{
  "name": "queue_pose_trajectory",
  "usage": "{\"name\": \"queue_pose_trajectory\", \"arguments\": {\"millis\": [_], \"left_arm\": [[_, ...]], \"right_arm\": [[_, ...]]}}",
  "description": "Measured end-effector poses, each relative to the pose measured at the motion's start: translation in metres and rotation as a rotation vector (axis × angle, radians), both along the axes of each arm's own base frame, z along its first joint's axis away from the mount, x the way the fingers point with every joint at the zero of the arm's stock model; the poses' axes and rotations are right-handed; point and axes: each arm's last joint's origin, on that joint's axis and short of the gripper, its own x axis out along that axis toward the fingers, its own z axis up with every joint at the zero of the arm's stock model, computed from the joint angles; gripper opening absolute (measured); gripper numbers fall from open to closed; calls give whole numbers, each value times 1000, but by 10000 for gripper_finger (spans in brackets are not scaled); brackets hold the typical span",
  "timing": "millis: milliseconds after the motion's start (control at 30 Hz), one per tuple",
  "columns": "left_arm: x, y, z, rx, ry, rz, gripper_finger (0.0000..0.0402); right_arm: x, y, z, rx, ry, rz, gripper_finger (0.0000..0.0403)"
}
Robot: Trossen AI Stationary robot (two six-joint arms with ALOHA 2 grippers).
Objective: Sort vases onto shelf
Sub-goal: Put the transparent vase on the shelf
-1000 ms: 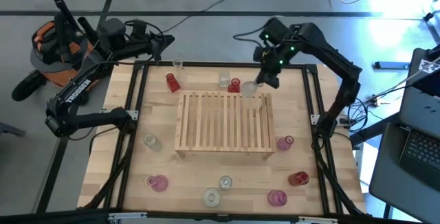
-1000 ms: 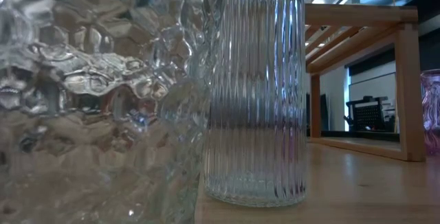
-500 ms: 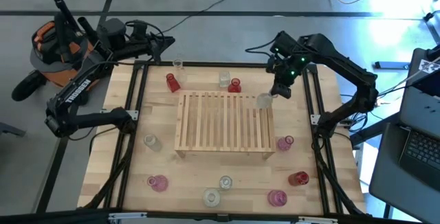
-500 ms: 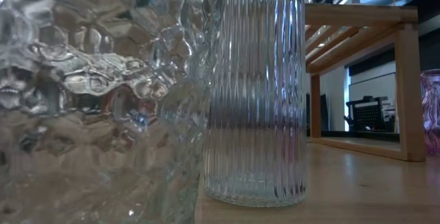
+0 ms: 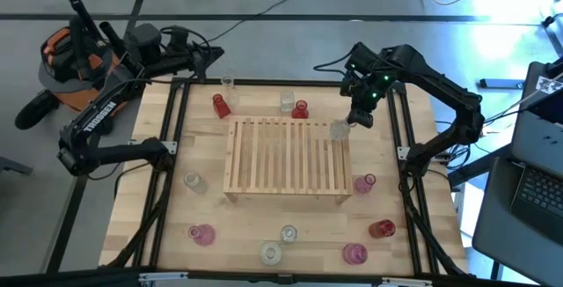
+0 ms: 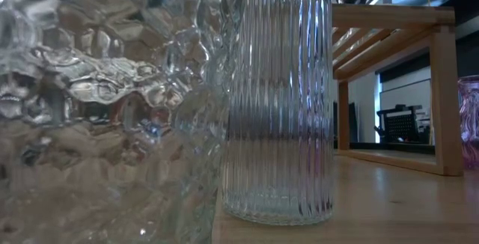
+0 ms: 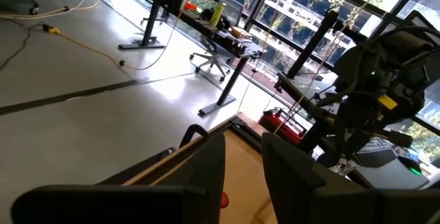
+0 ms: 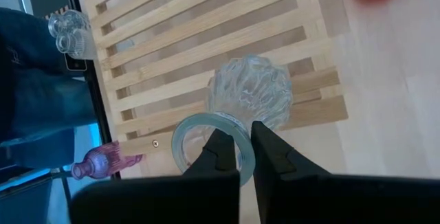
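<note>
Over the far right corner of the pale slatted wooden shelf (image 5: pixel 286 157), the right tool (image 5: pixel 353 120) is clenching the rim of a clear bumpy glass vase (image 5: pixel 339 129), the first arriving, while the other vases are waiting on the counter (image 5: pixel 264 221).

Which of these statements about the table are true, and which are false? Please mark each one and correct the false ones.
1. The right gripper is shut on the rim of a clear vase. True.
2. That clear vase is above the middle of the shelf. False: it is at the shelf's far right corner.
3. The left gripper holds a red vase. False: it holds nothing and waits beyond the table's far left edge.
4. A red vase stands on the table, off the shelf, near its far left corner. True.
5. Several vases already stand on the shelf. False: only the clear vase in the right gripper is over it.
</note>
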Motion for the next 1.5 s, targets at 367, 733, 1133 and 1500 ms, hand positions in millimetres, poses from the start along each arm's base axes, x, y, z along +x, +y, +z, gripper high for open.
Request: {"name": "queue_pose_trajectory", "arguments": {"millis": [367, 733, 1133, 1500], "left_arm": [[1, -1, 0, 0, 0, -4, 90], [1, -1, 0, 0, 0, -4, 90], [1, -1, 0, 0, 0, -4, 90], [0, -1, -5, -43, 36, -6, 90]], "right_arm": [[3, -2, 1, -35, -28, 3, 13], [6, -3, 2, -23, -78, 11, 78], [16, -8, -3, -17, -106, 42, 75], [31, -14, -12, 22, -151, 102, 74]]}}
